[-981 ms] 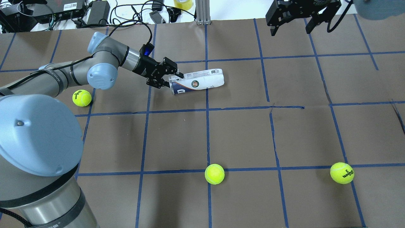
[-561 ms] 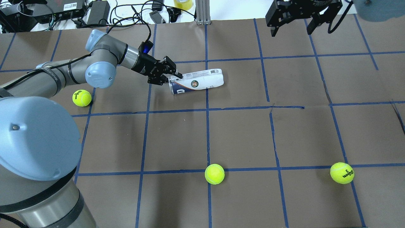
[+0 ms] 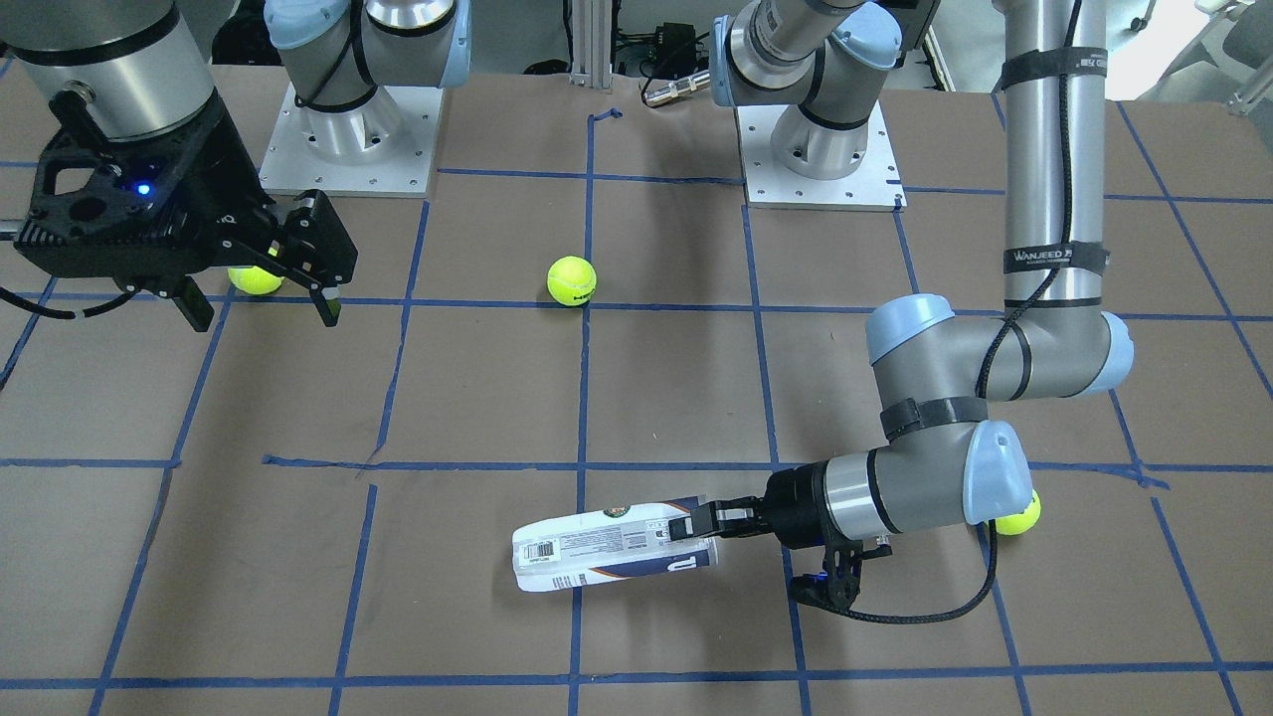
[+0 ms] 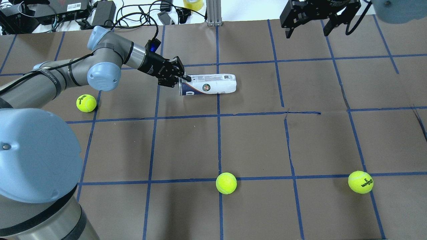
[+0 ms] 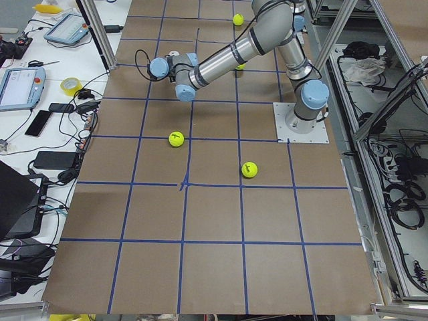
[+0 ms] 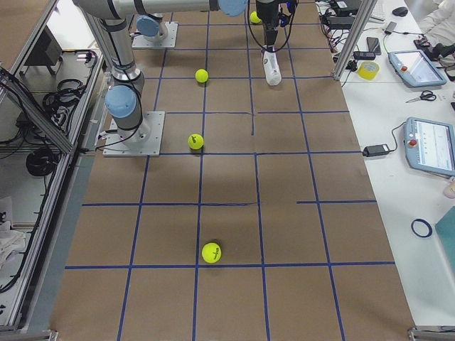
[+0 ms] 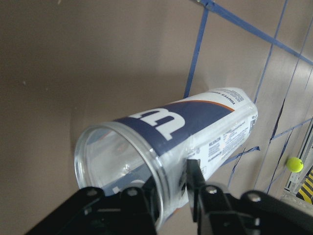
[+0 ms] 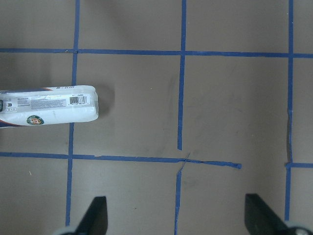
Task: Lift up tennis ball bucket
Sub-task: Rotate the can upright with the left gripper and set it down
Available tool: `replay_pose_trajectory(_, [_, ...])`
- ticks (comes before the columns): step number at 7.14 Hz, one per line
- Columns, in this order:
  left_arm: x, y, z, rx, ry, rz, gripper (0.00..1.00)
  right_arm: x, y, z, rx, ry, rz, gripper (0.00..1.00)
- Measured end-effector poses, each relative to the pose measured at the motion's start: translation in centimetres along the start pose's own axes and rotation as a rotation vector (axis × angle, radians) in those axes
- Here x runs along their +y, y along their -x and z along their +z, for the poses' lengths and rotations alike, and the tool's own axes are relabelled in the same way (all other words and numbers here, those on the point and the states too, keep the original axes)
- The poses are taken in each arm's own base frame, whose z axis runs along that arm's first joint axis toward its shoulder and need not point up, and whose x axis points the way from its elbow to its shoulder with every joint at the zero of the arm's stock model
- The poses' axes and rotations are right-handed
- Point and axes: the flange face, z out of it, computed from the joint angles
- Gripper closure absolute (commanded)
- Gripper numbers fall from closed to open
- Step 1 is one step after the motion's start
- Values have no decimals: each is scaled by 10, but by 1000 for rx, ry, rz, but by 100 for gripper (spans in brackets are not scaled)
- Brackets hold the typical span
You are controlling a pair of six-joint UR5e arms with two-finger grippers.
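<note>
Both arms are silver-grey metal tubes with pale blue rounded caps (image 3: 1000,467) at the joints. The left arm (image 3: 1034,179) has a black cable (image 3: 935,618) bound to it by black straps (image 3: 1054,261), one lettered WANJEED in white. Each arm stands on a square pale metal base plate (image 3: 865,184) dotted with small screws. The right gripper (image 3: 264,316) and left gripper (image 4: 183,82) are matte black and angular, each with a small blue light behind it.
</note>
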Motion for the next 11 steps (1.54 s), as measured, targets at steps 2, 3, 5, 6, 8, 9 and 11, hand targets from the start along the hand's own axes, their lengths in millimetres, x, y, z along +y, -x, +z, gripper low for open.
replay_pose_trajectory(2, [14,-34,-6,44,-4,-77,100,-1,1,-2,-5,-7,-1,0])
replay_pose_trajectory(3, [22,-52,-14,55,-15,-103,100,0,2,-2,-15,-8,-1,0])
replay_pose_trajectory(5, [39,-87,-37,57,-54,-129,100,0,3,-2,-13,-7,-3,0])
replay_pose_trajectory(6, [50,-103,-44,32,-81,-123,100,0,3,-1,-10,-7,-6,0])
replay_pose_trajectory(8, [64,-126,-52,-112,-172,-95,100,-2,3,1,-10,-6,-14,0])
replay_pose_trajectory(9, [67,-137,-57,-206,-222,-77,100,-2,2,1,-8,-6,-15,0])
replay_pose_trajectory(11, [69,-160,-59,-402,-287,-45,100,-1,1,0,5,-5,-10,0])
